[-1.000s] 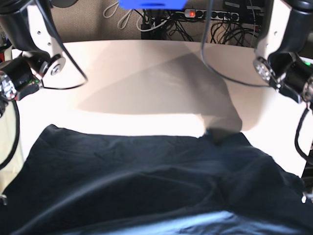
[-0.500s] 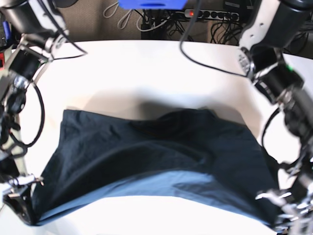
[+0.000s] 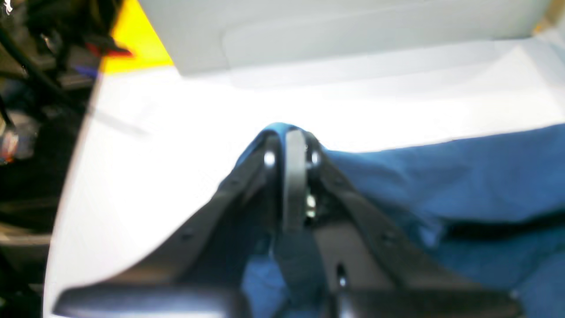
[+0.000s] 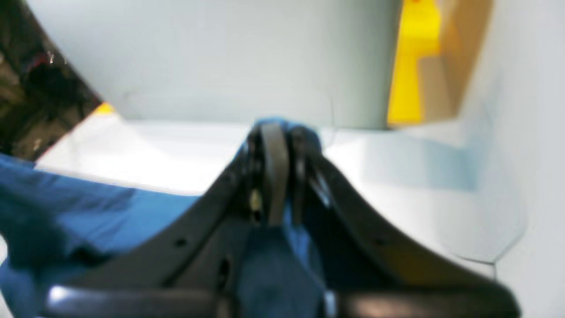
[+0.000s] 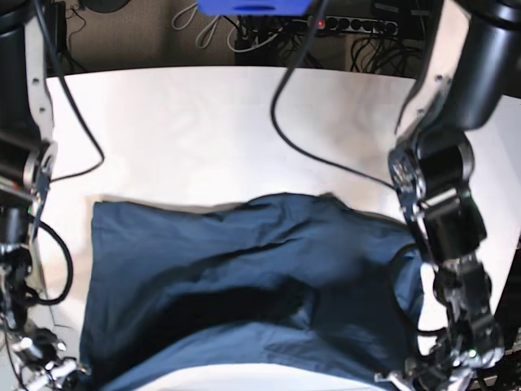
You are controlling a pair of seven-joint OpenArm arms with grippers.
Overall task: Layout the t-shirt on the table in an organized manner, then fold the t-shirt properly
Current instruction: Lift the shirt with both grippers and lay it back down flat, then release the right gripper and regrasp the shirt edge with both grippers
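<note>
Left tool (image 3: 289, 145), left wrist view: jaws pinched nearly together at frame centre, a fold of the t-shirt (image 3: 441, 185) wrapped over the tips, so it is gripping the cloth. Cloth runs off to the right and bottom edges; the view is blurred and the fingers' lower halves merge into dark.

Right tool (image 4: 276, 132), right wrist view: same picture, jaws almost closed with blue cloth bunched at the tips and hanging between the fingers. Gripping the shirt. Rest of the cloth trails to the lower left, also blurred.

Base view: both tools sit at the bottom corners, left tool (image 5: 49, 371) lower left, right tool (image 5: 444, 375) lower right, each partly cut off by the frame, so jaw gap can't be read from here. T-shirt (image 5: 244, 293) spreads across the lower half on the table (image 5: 212, 122), far edge roughly straight across mid-frame, a dark crease through the middle, near edge lifted with a strip of white showing under it. Sleeves and neck not distinguishable.

Beyond the table's far edge: power strip (image 5: 358, 24) and tangled cables, top of frame.
</note>
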